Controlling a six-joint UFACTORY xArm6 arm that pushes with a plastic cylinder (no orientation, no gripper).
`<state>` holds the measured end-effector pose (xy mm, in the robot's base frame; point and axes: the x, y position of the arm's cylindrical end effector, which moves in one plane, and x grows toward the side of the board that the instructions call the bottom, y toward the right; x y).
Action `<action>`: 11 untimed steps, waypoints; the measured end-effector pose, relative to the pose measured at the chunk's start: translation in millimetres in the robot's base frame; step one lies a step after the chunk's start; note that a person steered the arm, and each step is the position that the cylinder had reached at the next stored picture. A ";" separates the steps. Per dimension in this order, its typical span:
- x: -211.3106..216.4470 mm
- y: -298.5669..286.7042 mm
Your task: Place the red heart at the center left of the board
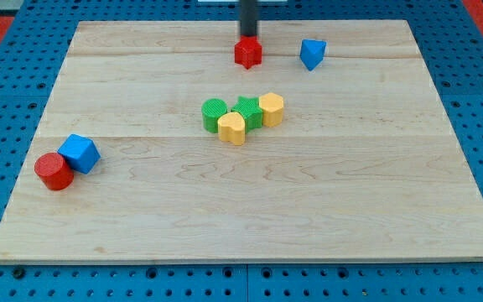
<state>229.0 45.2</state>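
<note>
While the rod's upper part is cut off at the view's top, my tip point(248, 37) touches the red heart point(247, 53) from above; no jaws exist. Its shape is hard to read. A blue block point(312, 54) sits near on the view's right.

you see the red heart point(247, 53) near the view's top edge of the wooden board point(241, 201), a little right of the board's middle line. it is a small, chunky red block with faceted sides, lying flat on the wood, and its heart outline is hard to make out from this angle. the board's centre left is well apart from it, down and toward the view's left. my tip point(248, 36) stands right at its far side, seemingly touching it.
</note>
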 end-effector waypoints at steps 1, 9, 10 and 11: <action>31.0 18.0; 133.2 -125.7; 136.6 -122.8; 113.3 -68.5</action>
